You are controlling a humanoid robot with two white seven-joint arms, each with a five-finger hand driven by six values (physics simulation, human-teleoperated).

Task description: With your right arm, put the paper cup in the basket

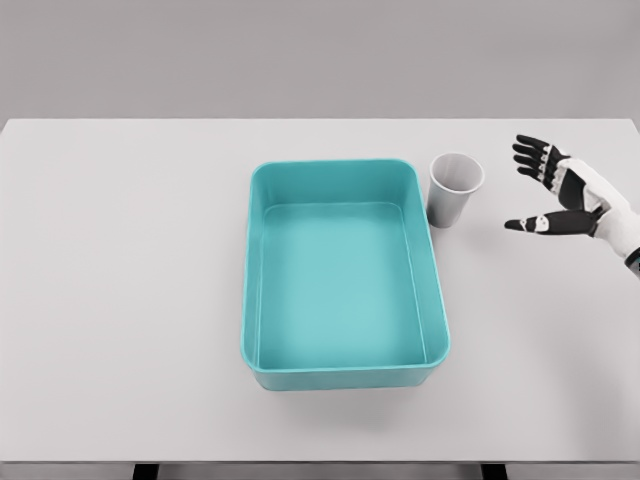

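Paper cup (455,188) stands upright on the tabletop (120,280), just beside the basket's far right corner, outside it; whether cup and basket wall touch I cannot tell. Cup is white, smooth, tapered: wide round mouth up, narrower base, thin rim, inside looks plain grey-white.

Basket (345,275) is really a teal tub: rectangular, rounded corners, solid smooth plastic-looking walls, thick rolled lip, flat floor a shade lighter than the walls. Nothing woven about it. Long side runs away from the robot. Sits mid-tabletop.

Tabletop is flat, matte, pale grey-white, no grain or marks; dark leg tops peek out under the near edge. Backdrop plain grey wall.

Right hand (560,195) comes in from the right edge, white shell segments with black joints and black fingertips. Fingers (530,155) spread apart, pointing toward the cup, thumb lower and stretched out separately; palm faces the cup. Holds nothing. Hand is near the cup but clearly apart from it, a gap of bare tabletop between. White forearm cut off by the frame edge.
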